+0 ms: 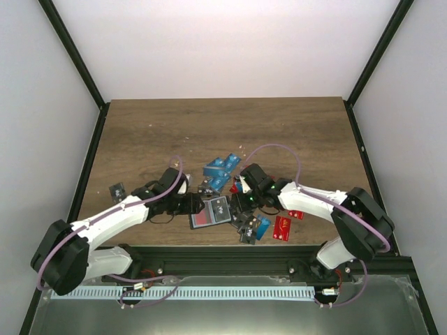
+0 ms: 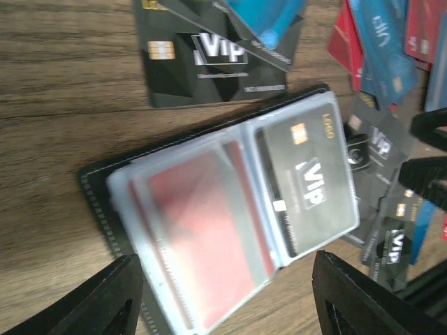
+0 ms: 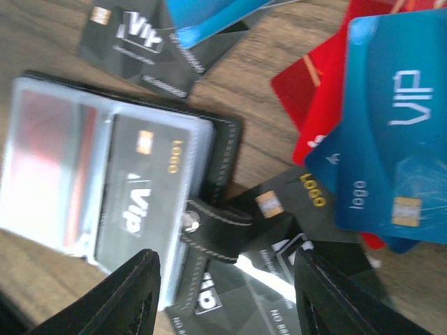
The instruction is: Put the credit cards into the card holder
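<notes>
Overhead view, wrist views near card holder

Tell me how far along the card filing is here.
Done: the card holder lies open with a red card and a black VIP card in its clear sleeves. In hand: nothing; the left tool and right tool are both open, hovering at it. Left: most cards, including the blue cards, a loose red card and a lone black card, lie on the table.

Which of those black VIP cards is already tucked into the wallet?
The black card behind the clear sleeve of the open card holder; the other black cards lie loose on the table.
</notes>
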`<act>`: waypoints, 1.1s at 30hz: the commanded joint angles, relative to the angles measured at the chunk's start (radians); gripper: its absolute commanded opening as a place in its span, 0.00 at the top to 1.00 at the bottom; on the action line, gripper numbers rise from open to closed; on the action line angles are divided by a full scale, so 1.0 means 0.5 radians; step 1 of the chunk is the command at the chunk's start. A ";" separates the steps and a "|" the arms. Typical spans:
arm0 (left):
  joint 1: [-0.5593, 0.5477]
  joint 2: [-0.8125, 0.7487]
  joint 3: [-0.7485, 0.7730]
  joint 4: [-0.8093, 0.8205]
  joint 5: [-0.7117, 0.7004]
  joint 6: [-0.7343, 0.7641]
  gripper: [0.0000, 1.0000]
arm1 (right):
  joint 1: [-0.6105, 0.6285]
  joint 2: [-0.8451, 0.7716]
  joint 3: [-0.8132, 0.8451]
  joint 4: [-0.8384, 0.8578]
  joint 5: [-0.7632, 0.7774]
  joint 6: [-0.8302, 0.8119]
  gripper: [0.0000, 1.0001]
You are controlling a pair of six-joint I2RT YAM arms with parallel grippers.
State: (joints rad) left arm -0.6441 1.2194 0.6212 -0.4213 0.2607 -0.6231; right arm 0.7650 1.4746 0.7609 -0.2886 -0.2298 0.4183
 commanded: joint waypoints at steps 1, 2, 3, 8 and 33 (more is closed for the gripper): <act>-0.003 -0.062 0.008 -0.163 -0.233 0.059 0.32 | 0.062 0.074 0.132 -0.196 0.371 -0.061 0.45; -0.003 -0.063 0.003 -0.157 -0.249 0.052 0.31 | 0.084 0.081 0.139 -0.217 0.418 -0.060 0.45; -0.003 -0.064 -0.001 -0.149 -0.270 0.048 0.31 | 0.105 0.088 0.143 -0.232 0.455 -0.058 0.45; -0.003 -0.035 -0.041 -0.044 -0.267 0.052 0.32 | 0.212 0.142 0.172 -0.238 0.505 -0.083 0.45; -0.005 0.172 -0.113 0.172 -0.273 0.151 0.40 | 0.289 0.350 0.457 -0.385 1.060 0.089 0.50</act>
State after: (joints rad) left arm -0.6441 1.2968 0.5793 -0.3645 0.1390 -0.5632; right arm 0.9043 1.6745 0.9501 -0.4557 0.2184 0.4175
